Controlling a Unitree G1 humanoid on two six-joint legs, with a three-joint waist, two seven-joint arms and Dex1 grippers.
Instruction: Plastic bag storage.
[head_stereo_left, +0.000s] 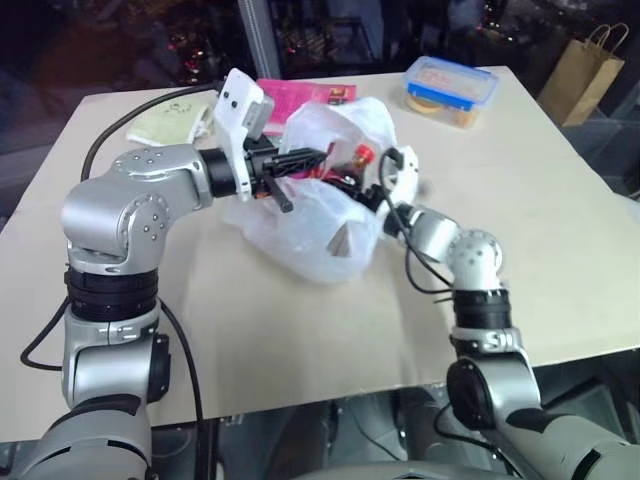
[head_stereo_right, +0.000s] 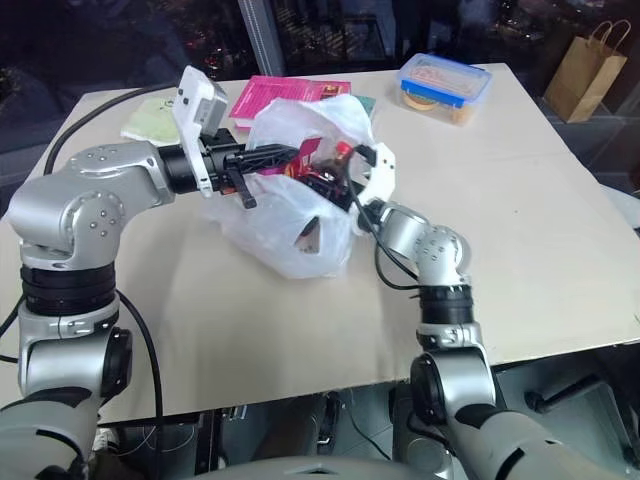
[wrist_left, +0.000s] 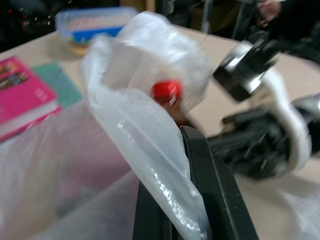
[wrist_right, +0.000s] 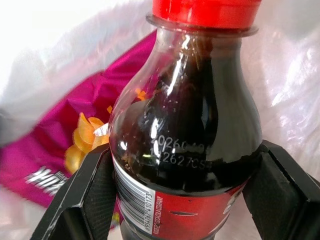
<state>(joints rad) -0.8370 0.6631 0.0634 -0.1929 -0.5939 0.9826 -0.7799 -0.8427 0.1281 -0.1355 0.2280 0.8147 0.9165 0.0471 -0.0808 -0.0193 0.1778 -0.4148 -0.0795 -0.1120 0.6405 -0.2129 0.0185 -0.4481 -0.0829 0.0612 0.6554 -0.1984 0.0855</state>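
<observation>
Left gripper (head_stereo_right: 262, 160) pinched the rim of the bag (head_stereo_right: 290, 235), which sat crumpled, thin and translucent white on the bench (head_stereo_right: 560, 220). Right gripper (wrist_right: 182, 195) clasped a cola bottle (wrist_right: 187, 130) inside it; the bottle's base was cut off.

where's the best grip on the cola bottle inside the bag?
Grip the dark cola bottle with the red cap across its round body at the label, below the narrowing shoulder, coming in through the translucent white plastic bag's open mouth, as the right gripper does: its jaws sit on both sides of the label.
</observation>
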